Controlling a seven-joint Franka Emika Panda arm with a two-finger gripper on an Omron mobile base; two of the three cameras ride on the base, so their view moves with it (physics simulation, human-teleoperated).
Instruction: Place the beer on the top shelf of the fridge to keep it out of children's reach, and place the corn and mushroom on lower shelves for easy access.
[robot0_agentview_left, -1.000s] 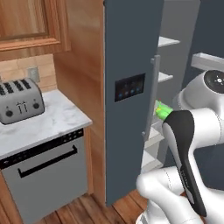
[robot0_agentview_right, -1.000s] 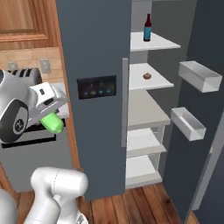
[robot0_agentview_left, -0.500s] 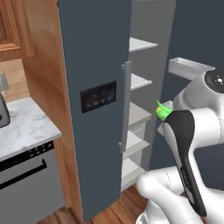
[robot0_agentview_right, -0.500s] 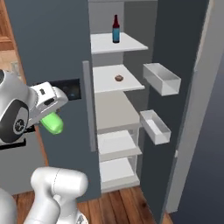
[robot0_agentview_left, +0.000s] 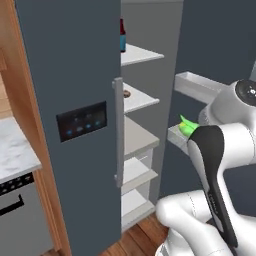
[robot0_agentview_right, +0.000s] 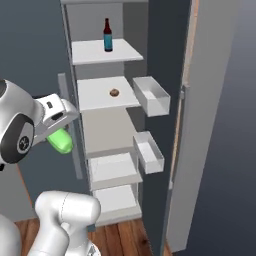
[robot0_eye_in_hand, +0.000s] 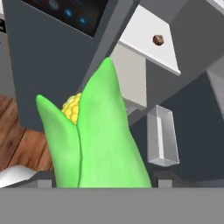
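The tall dark slate-grey fridge (robot0_agentview_right: 30, 45) stands with its right door swung wide, and on its highest flat pale grey shelf (robot0_agentview_right: 90, 52) the small dark brown glass beer bottle with a blue label (robot0_agentview_right: 107, 36) stands upright, while the small round brown mushroom (robot0_agentview_right: 114, 92) lies on the pale grey shelf just beneath (robot0_agentview_right: 95, 97). The two-finger gripper (robot0_agentview_right: 56, 134) hangs outside the fridge, in front of its closed left door, pinching the bright green husked ear of corn (robot0_eye_in_hand: 98, 140), whose tapered tip with yellow kernels points toward the open compartment.
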